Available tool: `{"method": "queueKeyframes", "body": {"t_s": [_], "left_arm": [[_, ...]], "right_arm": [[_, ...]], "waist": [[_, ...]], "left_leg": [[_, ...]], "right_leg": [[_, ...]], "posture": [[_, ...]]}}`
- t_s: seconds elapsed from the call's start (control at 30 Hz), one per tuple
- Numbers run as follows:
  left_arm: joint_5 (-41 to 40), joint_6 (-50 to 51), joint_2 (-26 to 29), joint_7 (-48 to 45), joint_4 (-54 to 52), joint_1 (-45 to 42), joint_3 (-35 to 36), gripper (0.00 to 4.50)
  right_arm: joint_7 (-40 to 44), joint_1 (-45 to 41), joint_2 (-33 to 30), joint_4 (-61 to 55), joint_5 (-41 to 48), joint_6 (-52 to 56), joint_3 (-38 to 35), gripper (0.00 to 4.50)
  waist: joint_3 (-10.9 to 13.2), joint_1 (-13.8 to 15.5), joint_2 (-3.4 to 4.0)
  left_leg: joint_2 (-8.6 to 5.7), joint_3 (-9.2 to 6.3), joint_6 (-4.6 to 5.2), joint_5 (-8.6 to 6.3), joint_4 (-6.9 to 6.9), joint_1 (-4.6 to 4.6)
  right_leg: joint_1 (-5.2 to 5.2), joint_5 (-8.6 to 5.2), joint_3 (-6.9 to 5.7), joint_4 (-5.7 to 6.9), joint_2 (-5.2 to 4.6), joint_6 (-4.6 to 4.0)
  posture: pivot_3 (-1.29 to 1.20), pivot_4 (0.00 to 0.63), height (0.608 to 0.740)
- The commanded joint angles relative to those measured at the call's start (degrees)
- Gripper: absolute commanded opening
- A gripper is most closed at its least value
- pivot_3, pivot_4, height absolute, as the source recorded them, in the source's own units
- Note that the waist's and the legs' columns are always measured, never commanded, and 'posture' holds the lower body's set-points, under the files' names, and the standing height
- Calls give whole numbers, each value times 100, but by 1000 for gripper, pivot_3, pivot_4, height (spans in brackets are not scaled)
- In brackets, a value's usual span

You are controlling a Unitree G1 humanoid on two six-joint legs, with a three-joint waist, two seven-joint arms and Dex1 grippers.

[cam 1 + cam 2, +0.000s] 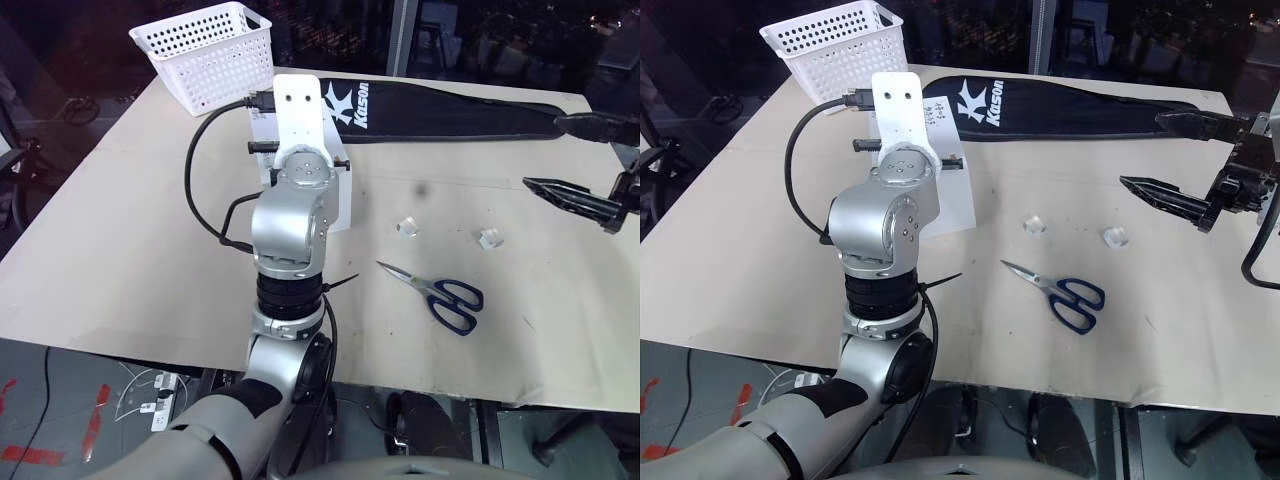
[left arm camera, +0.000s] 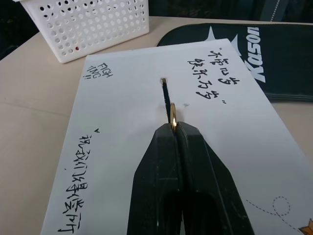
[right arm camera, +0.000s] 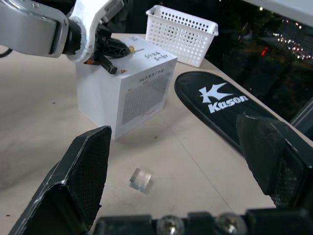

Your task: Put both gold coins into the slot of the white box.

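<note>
My left jaws (image 2: 172,128) pinch a gold coin (image 2: 172,114) edge-on at the white box's (image 2: 122,161) slot (image 2: 167,93); my right jaws (image 3: 181,161) gape empty.

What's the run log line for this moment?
left gripper: shut on gold coin, edge-on at slot | white box | right gripper: open, empty

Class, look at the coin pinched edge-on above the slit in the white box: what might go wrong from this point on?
1. The gold coin sits at the very tips of the left gripper; it might slip out.
2. It hangs near one end of the slot; slightly off line, it could land on the white box top and roll away.
</note>
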Motion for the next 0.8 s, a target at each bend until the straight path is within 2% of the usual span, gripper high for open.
{"method": "queueKeyframes", "body": {"t_s": [0.03,0.37,0.8], "left_arm": [[127,31,-42,-28,-39,-177,-6,0],[239,90,-56,-75,-43,-220,23,0],[328,203,-167,-90,-85,-238,129,0]], "right_arm": [[292,-494,-224,479,-41,-57,217,4430],[1198,-1465,-200,1778,-411,-521,867,4430],[1411,-1570,-127,2004,-625,-734,906,4430]], "waist": [[0,-6,0],[0,1,0],[0,-5,1]], "left_leg": [[0,2,0,0,0,3],[1,1,0,0,0,1],[1,2,-8,5,0,3]], "right_leg": [[0,0,0,2,0,0],[0,0,3,2,-1,-1],[0,1,5,3,-4,-1]], "posture": [[0,150,740],[0,150,740],[0,150,740]]}}
